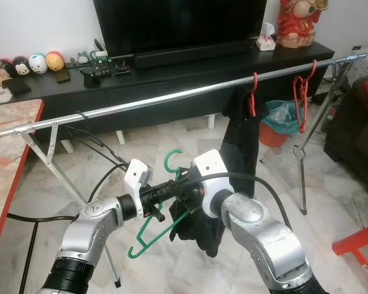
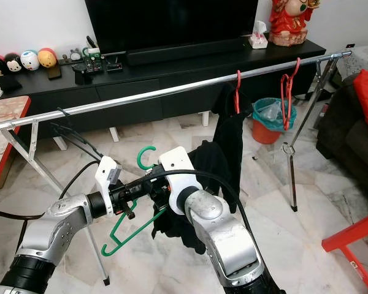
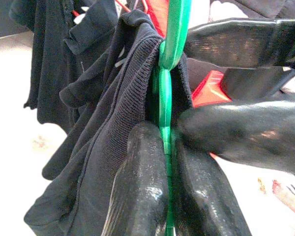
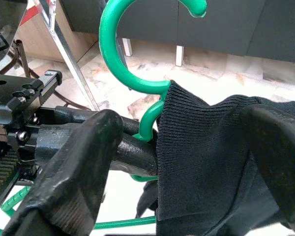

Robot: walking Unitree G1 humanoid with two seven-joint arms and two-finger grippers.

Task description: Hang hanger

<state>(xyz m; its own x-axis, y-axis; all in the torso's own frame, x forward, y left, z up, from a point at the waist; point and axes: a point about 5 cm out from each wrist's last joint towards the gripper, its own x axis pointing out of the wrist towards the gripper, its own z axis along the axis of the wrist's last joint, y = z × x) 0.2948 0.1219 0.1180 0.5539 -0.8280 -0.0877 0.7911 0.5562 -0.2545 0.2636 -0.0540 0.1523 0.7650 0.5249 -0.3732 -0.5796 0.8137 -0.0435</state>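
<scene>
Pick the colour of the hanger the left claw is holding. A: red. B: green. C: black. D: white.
B: the hanger gripped by the left claw is green, with a black garment draped on it; the red hangers are on the rail.

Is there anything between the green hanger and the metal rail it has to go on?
Nothing visible blocks it. The green hanger sits below a bare stretch of the rail; the black garment on a red hanger hangs further to the right.
</scene>
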